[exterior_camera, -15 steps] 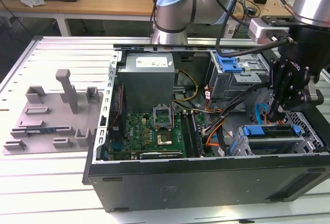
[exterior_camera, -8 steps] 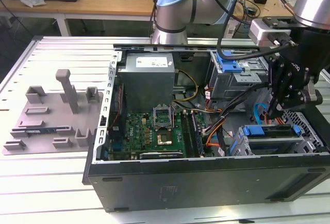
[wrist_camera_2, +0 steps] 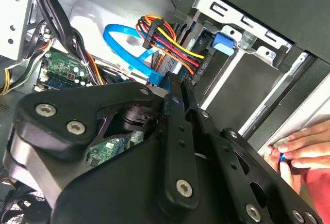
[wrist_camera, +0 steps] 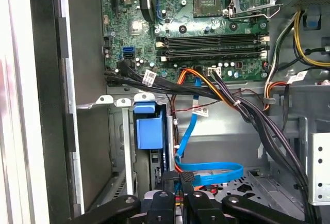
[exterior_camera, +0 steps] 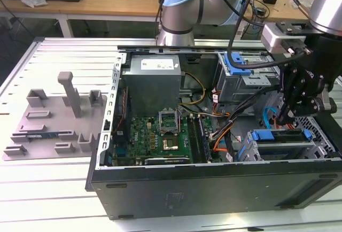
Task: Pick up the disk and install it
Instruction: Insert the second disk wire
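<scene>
The gripper (wrist_camera_2: 178,87) fills the foreground of the second wrist view, its fingers (wrist_camera_2: 181,105) closed on something thin that I can't make out, the tips poised among the cables beside the drive bay. Just beyond them hang a red-yellow-black power bundle (wrist_camera_2: 170,43) and a looping blue data cable (wrist_camera: 206,175). These could snag on the fingers or be pinched against the cage (wrist_camera: 121,131), I judge. The disk (exterior_camera: 282,142), framed in its blue bracket (wrist_camera: 150,133), sits in the bay at the near corner of the case (exterior_camera: 214,189), apparently already seated. A person's hands are beyond the case edge, clear of the gripper. Farther off lies the motherboard (exterior_camera: 155,136).
</scene>
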